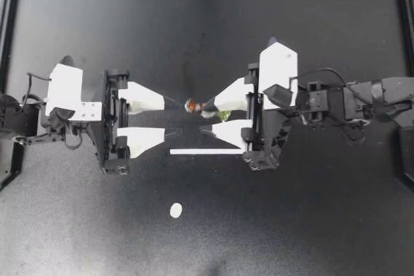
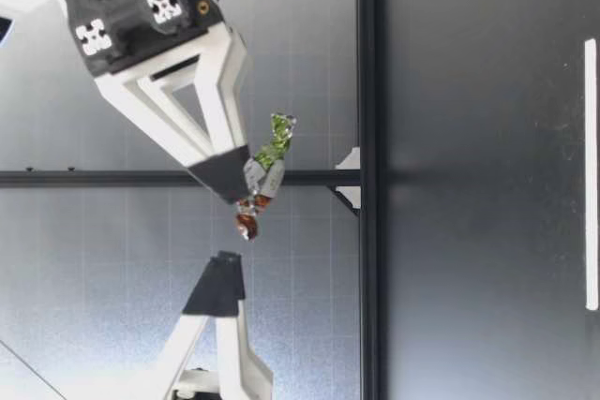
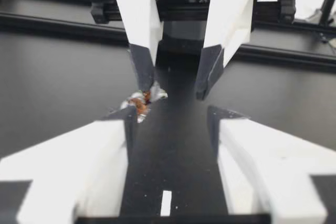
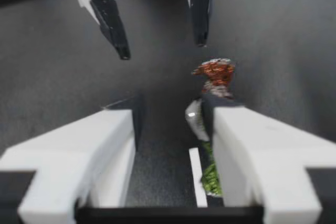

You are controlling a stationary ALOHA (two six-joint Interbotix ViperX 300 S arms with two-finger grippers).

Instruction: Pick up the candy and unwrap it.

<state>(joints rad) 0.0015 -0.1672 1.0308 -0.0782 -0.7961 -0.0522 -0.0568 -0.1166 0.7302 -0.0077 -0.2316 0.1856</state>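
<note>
Candy (image 1: 192,105) touching one finger of right gripper (image 1: 203,118) (jaws apart)

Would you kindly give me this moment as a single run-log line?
left hand: open, tips near candy | right hand: open | candy: off the table, against one right-hand finger

No word or number can be read anywhere; only small white cross marks (image 1: 120,169) stand on the black bodies of my left gripper (image 1: 173,116) and my right gripper (image 1: 206,119)

Overhead, table-level, wrist-close — all share candy (image 1: 192,105).
</note>
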